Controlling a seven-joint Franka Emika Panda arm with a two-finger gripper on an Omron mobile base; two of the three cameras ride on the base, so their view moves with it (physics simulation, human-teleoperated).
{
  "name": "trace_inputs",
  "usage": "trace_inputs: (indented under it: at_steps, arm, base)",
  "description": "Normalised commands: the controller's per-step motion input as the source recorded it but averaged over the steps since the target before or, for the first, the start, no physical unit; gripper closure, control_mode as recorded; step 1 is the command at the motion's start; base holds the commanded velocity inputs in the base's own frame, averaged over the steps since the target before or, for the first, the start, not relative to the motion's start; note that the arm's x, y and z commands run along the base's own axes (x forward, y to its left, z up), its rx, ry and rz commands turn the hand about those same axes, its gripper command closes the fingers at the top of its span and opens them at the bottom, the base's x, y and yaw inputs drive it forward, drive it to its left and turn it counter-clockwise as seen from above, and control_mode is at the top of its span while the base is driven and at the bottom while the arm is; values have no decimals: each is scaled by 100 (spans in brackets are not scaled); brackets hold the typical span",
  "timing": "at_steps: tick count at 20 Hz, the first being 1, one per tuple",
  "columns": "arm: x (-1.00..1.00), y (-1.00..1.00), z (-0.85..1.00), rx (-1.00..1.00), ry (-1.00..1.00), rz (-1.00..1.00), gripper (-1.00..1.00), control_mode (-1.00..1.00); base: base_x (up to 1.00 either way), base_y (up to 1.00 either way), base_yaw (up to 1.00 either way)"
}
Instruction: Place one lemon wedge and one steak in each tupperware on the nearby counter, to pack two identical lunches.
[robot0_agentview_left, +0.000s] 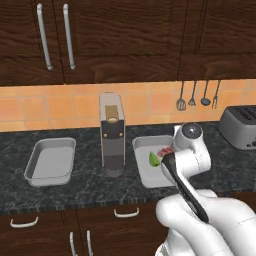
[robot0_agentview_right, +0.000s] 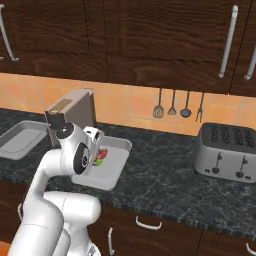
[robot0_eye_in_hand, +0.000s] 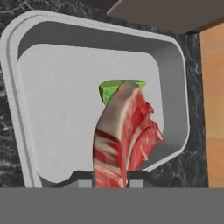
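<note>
Hand view: steak (robot0_eye_in_hand: 124, 140) covers most of the lemon wedge (robot0_eye_in_hand: 114, 87) at 12 o'clock and sits between the jaws' tips. Left base view: toaster (robot0_agentview_left: 241, 126) cut off at 3 o'clock.

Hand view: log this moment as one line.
gripper: shut on steak | over right tupperware | lemon wedge inside | left tupperware: empty

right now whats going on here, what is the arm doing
The arm's gripper holds a steak in its jaws, over the tupperware that sits right of the tall box appliance on the counter. A green wedge already lies in that tray. The other tupperware, left of the appliance, is empty.
</note>
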Motion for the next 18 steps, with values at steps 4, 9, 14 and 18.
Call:
trace_inputs:
  at_steps: [4, 9, 14, 18]
  arm:
    - [62, -11, -48, 0, 0, 6, 100, -100]
    - [75, -1, -46, 0, 3, 5, 100, -100]
    - [71, 0, -59, 0, 2, 3, 100, -100]
    - [32, 0, -17, 0, 9, 1, -100, -100]
  base:
    - [0, 0, 0]
    - [0, 0, 0]
    - [0, 0, 0]
    - [0, 0, 0]
